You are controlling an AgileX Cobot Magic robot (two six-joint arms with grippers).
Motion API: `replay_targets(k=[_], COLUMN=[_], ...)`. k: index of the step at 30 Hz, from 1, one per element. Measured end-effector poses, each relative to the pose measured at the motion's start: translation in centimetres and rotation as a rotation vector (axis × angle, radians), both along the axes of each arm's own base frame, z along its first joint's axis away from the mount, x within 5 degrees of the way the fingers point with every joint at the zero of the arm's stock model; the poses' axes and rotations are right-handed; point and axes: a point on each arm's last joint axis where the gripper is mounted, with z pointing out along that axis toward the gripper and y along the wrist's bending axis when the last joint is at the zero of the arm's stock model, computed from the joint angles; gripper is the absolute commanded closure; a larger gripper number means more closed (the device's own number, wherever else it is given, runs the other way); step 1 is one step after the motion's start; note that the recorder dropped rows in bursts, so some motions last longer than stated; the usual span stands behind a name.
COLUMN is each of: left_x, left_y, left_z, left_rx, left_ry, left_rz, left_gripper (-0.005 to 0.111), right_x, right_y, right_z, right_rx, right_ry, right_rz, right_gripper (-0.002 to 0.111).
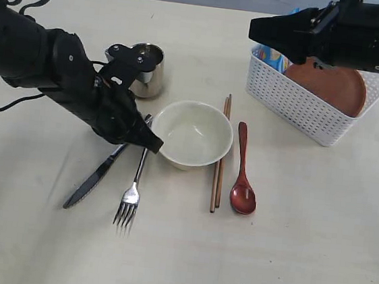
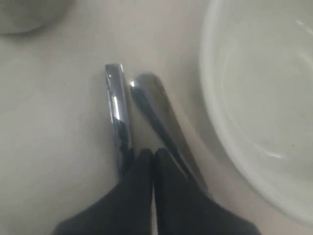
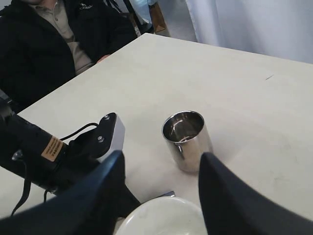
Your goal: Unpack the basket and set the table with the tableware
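In the exterior view, the left hand (image 1: 150, 143) was pinched shut and empty, its tip low over the handles of the knife (image 1: 96, 175) and fork (image 1: 132, 193), just beside the bowl (image 1: 192, 133). The right hand (image 1: 254, 30) hung above the basket (image 1: 302, 103), which held the plate (image 1: 334, 86) and a blue bag (image 1: 274, 57). The chopsticks (image 1: 220, 155) and spoon (image 1: 243, 181) lay right of the bowl on the pale worktop (image 1: 299, 262), and the cup (image 1: 146, 69) stood near the left arm.

In the left wrist view, the closed fingers (image 2: 139, 186) met over both handles; whether they touched them could not be told.

In the right wrist view, the right hand's fingers (image 3: 98, 196) stood wide apart, gripping nothing. A person (image 3: 49, 39) sat at the worktop's edge, and a curtain (image 3: 254, 19) hung beyond.
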Motion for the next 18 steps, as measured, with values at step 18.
replay_targets(k=[18], left_x=[0.8], left_y=[0.0], left_z=[-1.0], left_rx=[-0.001], left_ry=[-0.041], left_rz=[0.061], left_gripper=[0.107], right_x=[0.0], right_y=[0.0], right_z=[0.0], right_rx=[0.001], right_ry=[0.002], right_rz=[-0.001], right_gripper=[0.062])
